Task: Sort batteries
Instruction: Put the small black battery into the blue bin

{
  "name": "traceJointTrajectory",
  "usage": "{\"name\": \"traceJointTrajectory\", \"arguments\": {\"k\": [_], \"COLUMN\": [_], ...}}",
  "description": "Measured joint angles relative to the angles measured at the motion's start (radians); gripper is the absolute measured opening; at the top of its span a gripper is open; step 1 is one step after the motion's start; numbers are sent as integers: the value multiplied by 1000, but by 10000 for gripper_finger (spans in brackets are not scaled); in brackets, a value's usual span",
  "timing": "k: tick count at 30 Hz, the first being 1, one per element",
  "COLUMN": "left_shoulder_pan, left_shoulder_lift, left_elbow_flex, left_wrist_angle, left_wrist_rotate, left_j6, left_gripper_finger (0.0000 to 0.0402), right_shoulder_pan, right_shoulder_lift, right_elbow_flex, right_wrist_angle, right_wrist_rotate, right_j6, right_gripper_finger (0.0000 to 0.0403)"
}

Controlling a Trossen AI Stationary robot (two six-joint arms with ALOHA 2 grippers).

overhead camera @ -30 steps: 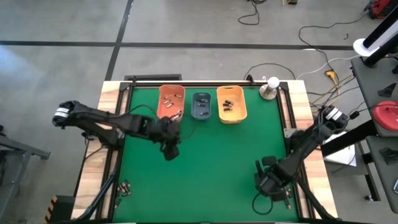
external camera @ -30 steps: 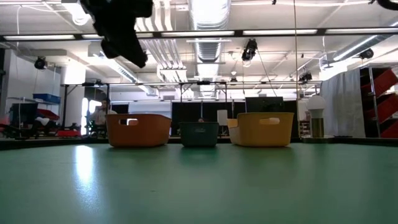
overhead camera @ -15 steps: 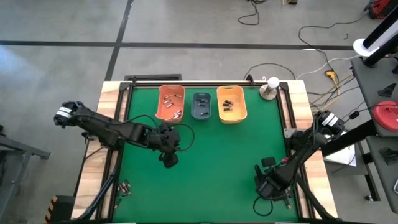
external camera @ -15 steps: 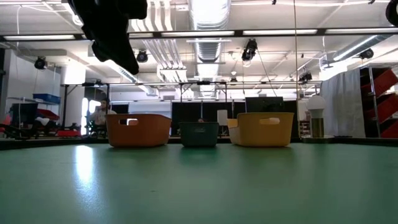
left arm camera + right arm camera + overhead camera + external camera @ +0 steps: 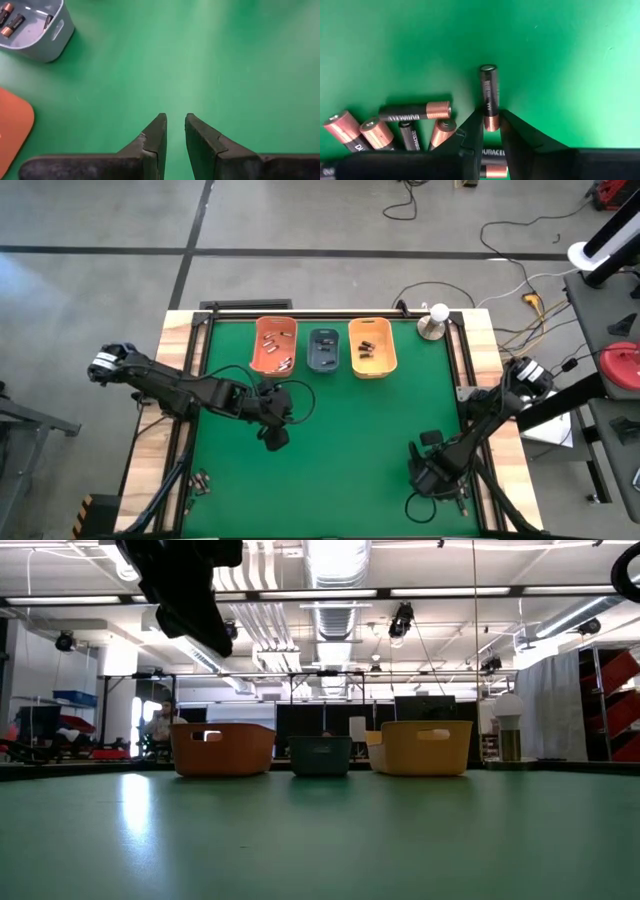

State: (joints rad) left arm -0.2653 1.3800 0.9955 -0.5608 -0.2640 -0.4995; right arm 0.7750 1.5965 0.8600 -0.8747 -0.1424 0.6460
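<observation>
Three bins stand in a row at the mat's far side: orange (image 5: 274,345), blue-grey (image 5: 325,350) and yellow-orange (image 5: 371,347), each with batteries inside. At the near right, my right gripper (image 5: 491,120) is shut on one dark battery with a coppery end (image 5: 489,90). Several more batteries (image 5: 410,125) lie in a loose pile on the mat beside it. My left gripper (image 5: 175,120) hangs over bare green mat left of centre (image 5: 272,436). It is open by a narrow gap with nothing between its fingers. My right gripper pinches the battery's coppery end (image 5: 491,123) between its two fingertips. The battery points straight away from the fingers, in line with them. I cannot tell whether it rests on the mat or is lifted.
A white-topped round stand (image 5: 433,322) sits at the mat's far right corner. Several loose batteries (image 5: 200,480) lie on the mat at the near left. In the low view the bins (image 5: 320,748) line the far side, with bare mat in front of them.
My left gripper has moved a little toward the table's near edge, away from the bins.
</observation>
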Motion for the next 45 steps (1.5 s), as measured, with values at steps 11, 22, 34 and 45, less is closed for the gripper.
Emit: {"name": "traceJointTrajectory", "arguments": {"k": [11, 22, 34, 45], "left_shoulder_pan": [0, 0, -39, -106], "left_shoulder_lift": [-6, -10, -9, -8], "left_elbow_flex": [0, -3, -5, -67], "left_wrist_angle": [-3, -53, -118, -120], "left_wrist_rotate": [0, -6, -66, -61], "left_j6": [19, 46, -86, -270], "left_gripper_finger": [50, 50, 64, 128], "right_shoulder_pan": [-59, -303, -653, -763], "right_shoulder_lift": [-5, -2, 246, 481], "right_elbow_flex": [1, 213, 439, 666], "right_wrist_angle": [29, 35, 267, 255], "right_wrist_rotate": [20, 226, 184, 144], "right_j6": [54, -111, -414, -524], "right_gripper_finger": [30, 28, 28, 29]}}
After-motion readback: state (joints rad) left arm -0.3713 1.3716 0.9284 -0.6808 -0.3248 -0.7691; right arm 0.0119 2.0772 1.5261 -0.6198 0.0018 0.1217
